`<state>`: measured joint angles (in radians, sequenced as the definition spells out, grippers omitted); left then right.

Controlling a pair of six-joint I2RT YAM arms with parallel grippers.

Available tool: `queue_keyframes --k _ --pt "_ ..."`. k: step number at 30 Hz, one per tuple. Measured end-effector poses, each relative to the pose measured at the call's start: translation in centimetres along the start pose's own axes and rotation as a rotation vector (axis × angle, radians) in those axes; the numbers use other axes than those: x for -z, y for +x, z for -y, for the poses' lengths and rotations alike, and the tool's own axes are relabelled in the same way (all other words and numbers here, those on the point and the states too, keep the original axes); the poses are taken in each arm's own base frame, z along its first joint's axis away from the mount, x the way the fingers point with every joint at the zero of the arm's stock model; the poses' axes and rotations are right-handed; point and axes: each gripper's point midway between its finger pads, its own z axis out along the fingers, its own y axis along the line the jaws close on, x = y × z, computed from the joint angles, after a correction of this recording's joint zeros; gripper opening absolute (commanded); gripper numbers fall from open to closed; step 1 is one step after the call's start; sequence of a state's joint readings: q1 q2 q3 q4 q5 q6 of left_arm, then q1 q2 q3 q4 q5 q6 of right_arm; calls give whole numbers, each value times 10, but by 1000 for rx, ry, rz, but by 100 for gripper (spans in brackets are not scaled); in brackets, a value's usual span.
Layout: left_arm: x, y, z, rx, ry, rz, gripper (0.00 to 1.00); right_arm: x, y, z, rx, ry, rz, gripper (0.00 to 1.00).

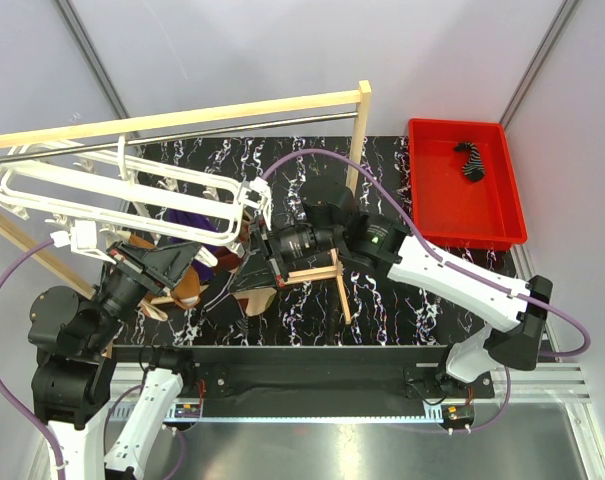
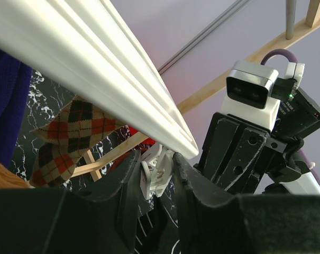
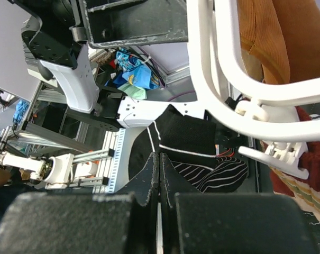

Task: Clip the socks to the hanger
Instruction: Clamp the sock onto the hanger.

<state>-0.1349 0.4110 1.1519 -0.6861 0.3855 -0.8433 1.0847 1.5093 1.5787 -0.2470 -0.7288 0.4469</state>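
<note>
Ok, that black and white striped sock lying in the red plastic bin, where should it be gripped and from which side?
Probably across its narrow middle, coming straight down from above. The black and white striped sock lies flat and curled on the floor of the red plastic bin, near the far wall, so the raised walls would likely block a sideways approach.

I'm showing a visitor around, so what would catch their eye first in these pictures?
The big white hanger at left: close by it, the left gripper pinches a white clip and the right gripper holds a black striped sock. At far right, a red bin holds a lone striped sock.
</note>
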Motion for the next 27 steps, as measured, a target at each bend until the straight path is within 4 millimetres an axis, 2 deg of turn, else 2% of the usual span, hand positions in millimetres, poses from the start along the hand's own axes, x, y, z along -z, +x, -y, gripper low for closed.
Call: queue_keyframes --k 15,27 --pt "0 0 0 0 0 -1 0 -8 -9 3 15 -4 6 0" --pt "1 0 2 -2 7 -2 0 -15 -5 12 8 4 -7 0"
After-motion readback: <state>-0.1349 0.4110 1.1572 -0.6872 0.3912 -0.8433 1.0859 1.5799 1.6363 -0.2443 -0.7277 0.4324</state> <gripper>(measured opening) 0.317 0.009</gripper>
